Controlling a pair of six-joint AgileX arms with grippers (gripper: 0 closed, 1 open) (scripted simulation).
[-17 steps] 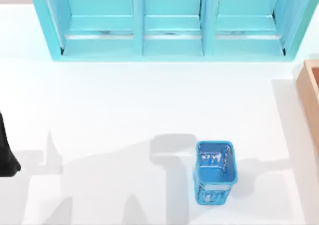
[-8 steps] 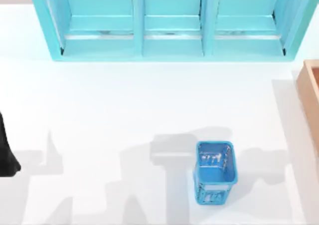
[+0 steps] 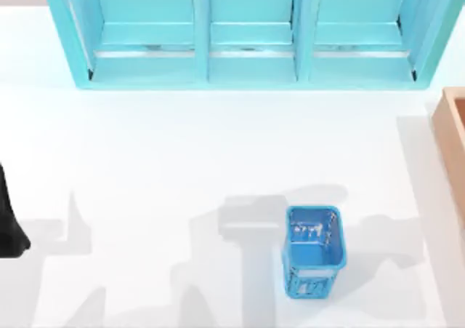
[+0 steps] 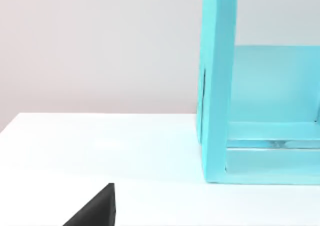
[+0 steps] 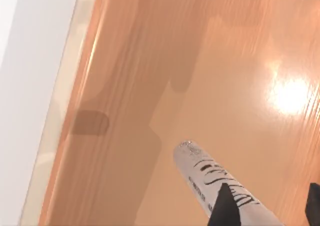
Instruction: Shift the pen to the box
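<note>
Right gripper [image 5: 265, 206]: hanging over the inside of the box, its two dark fingers [image 5: 223, 206] clenched on the pen
Pen [image 5: 212, 181]: sitting between those fingers, grey-white barrel with black lettering pointing down toward the box floor, its tip above the floor, not touching it as far as the right wrist view is showing
Box [image 5: 210, 70]: lying at the table's right edge in the top view [image 3: 452, 142], tan floor and wall showing under the pen
Left arm [image 3: 9, 222]: resting parked at the table's left edge; I cannot tell how its gripper is standing
Basket [image 3: 314, 259]: sitting upright on the table, right of centre, well apart from the box
Shelf [image 3: 247, 30]: standing along the far edge, three bays facing the arms
</note>
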